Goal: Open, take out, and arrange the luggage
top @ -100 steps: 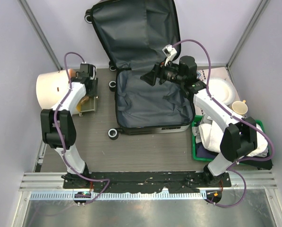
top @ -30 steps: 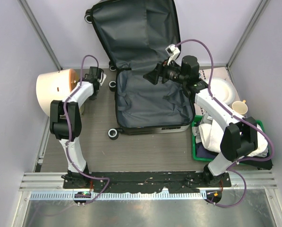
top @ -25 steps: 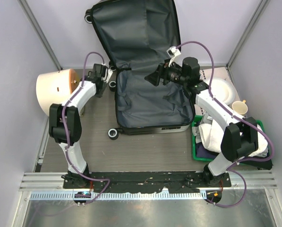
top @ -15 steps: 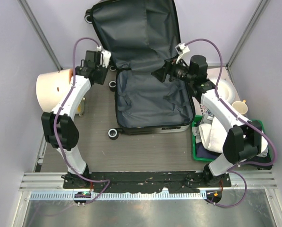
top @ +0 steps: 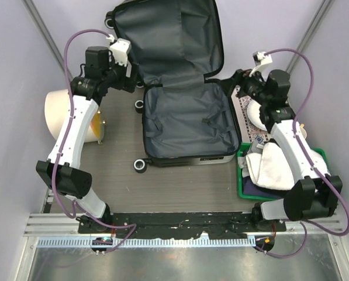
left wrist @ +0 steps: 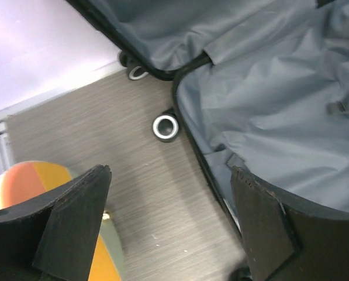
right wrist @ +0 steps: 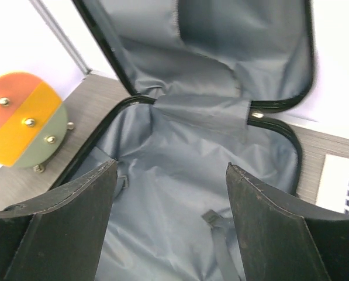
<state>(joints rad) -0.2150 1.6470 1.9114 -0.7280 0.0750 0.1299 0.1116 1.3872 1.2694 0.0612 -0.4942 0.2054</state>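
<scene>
In the middle of the table: the luggage (top: 189, 126) lies wide open. Its lower half is flat on the table and the lid stands up against the back wall, grey lining facing out.
Hard to make out: the outer shell faces down and away, so only a silver-grey strip can be seen along the front edge. Only the black wheels (top: 140, 165) poke out along its left side.
Cut off: both wrist views crop the case (left wrist: 268, 105) (right wrist: 192, 152) to a slice of lining and rim. The cream bin (top: 63, 114) is partly behind the left arm. The green tray (top: 242, 181) is mostly buried under a white cloth (top: 276, 167).
Left gripper (top: 129, 82): fingers spread and holding nothing (left wrist: 171, 172). It hangs over the table just off the case's back-left corner, near the hinge, not touching it.
Right gripper (top: 237, 79): also spread wide and empty (right wrist: 171, 167). It's off the back-right corner, pointing across the lining towards the bin's orange lid (right wrist: 25, 117).
</scene>
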